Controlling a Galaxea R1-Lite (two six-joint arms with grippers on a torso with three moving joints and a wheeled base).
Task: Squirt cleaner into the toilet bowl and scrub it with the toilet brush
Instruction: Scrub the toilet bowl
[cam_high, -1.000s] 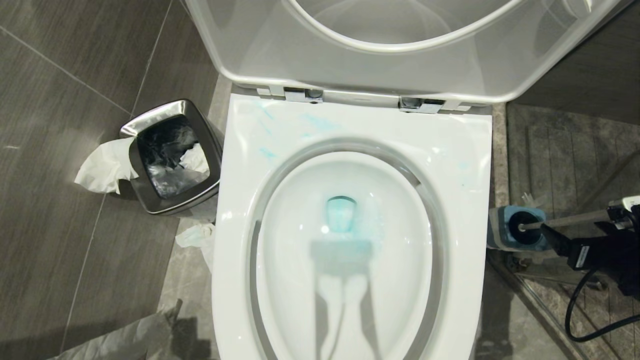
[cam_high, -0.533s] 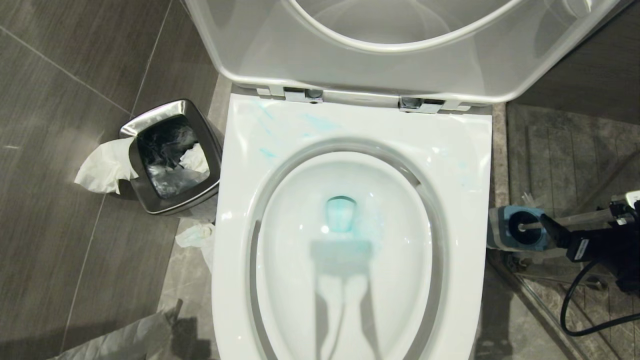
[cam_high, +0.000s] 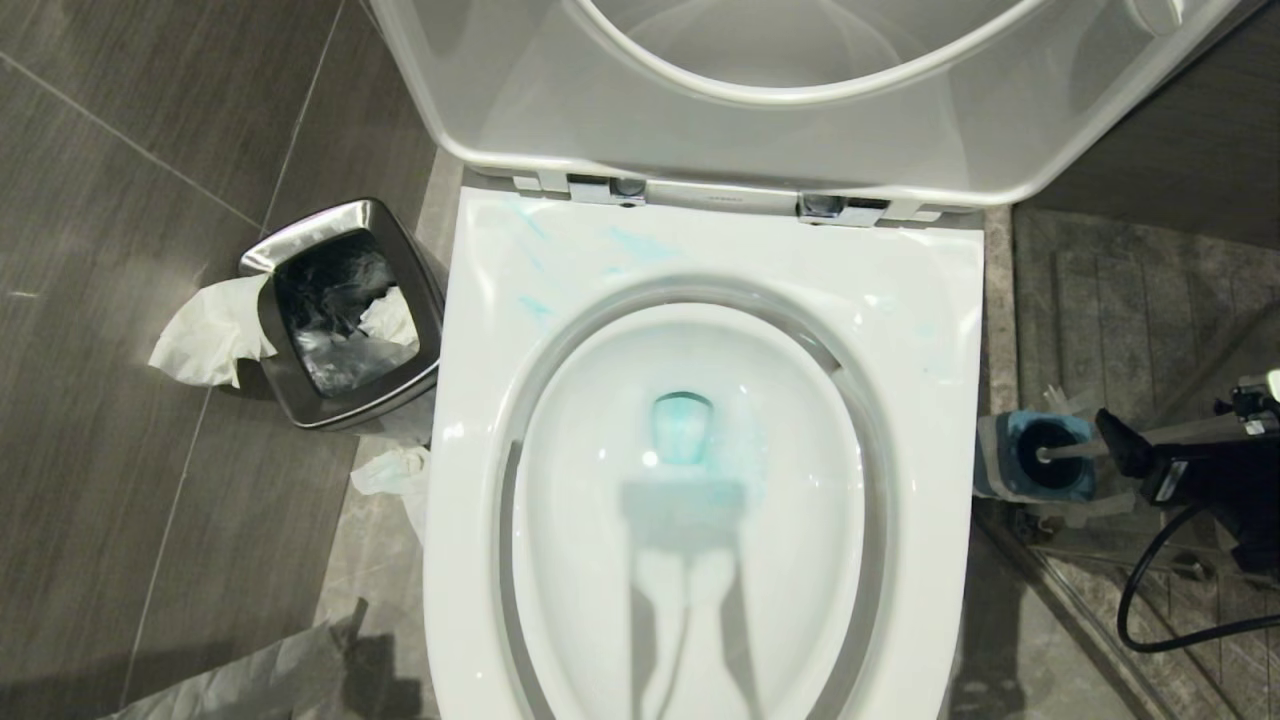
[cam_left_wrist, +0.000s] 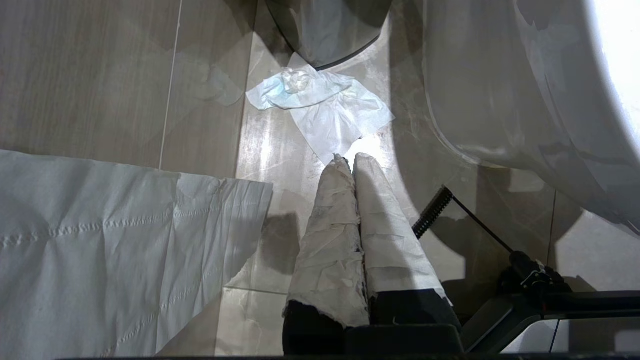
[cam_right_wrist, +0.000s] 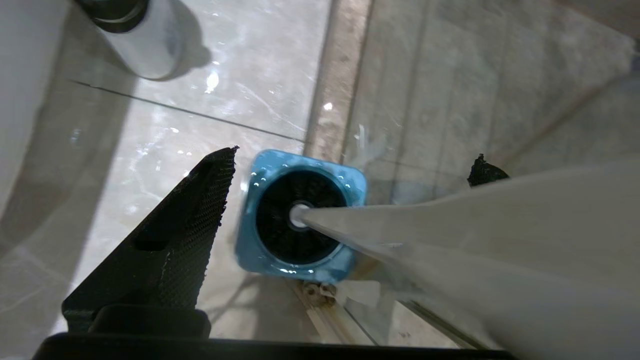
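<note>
Dark grey tiled floor (cam_high: 120, 420), steel waste bin (cam_high: 345, 310) holding crumpled tissue left of toilet bowl (cam_high: 700, 560), teal cleaner (cam_high: 682, 425) tinting its water, toilet brush (cam_right_wrist: 450, 225) standing in blue holder (cam_right_wrist: 300, 215) at right, right gripper (cam_right_wrist: 350, 180) spread wide around handle, left gripper (cam_left_wrist: 352, 162) clenched, empty

The toilet bowl (cam_high: 700, 480) sits in the middle, its lid (cam_high: 800, 90) raised behind it. A waste bin (cam_high: 345, 310) stands just left of the bowl, tissue (cam_high: 205, 335) hanging over the bin's left edge. Right of the bowl, the toilet brush (cam_high: 1050, 455) stands in its holder (cam_high: 1005, 460), with the right gripper (cam_high: 1125, 450) over the brush handle.
</note>
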